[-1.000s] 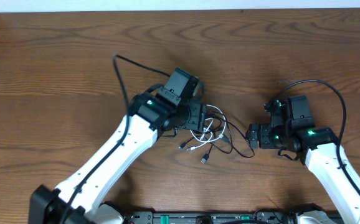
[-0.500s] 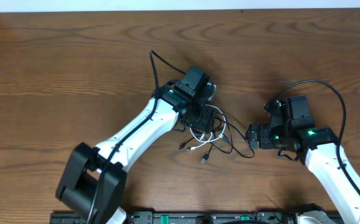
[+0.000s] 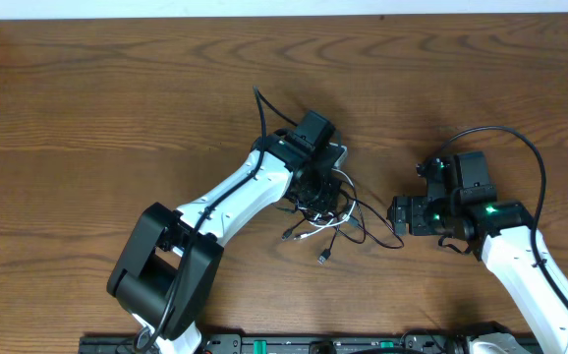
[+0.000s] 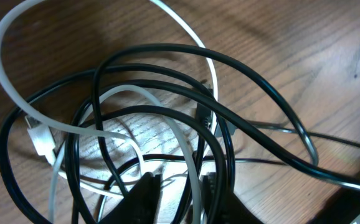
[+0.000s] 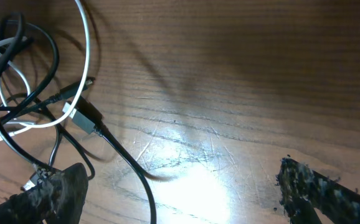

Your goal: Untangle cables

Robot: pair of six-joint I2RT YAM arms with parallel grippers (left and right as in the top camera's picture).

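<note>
The cables lie in one tangle [image 3: 329, 210] on the wooden table: a white cable [image 4: 37, 118] loops through several black cable loops [image 4: 261, 134], and small plug ends trail toward the front [image 3: 321, 254]. My left gripper [image 3: 319, 194] is down in the tangle. In the left wrist view its fingers [image 4: 146, 199] stand slightly apart with a white and a black strand between them. My right gripper [image 3: 398, 214] is wide open just right of the tangle. One black cable [image 5: 127, 162] runs between its fingers [image 5: 49, 193], and the white loop [image 5: 83, 56] lies ahead of it.
The right arm's thick black wire [image 3: 520, 138] arcs over the table behind it. The left arm's own wire [image 3: 264, 110] sticks up behind its wrist. The left arm [image 3: 235, 197] stretches diagonally from the front left. The table's far edge [image 3: 284, 17] runs along the top.
The left arm has swung right and forward, bringing its gripper from the tangle's left side onto the tangle. The right arm has not moved.
</note>
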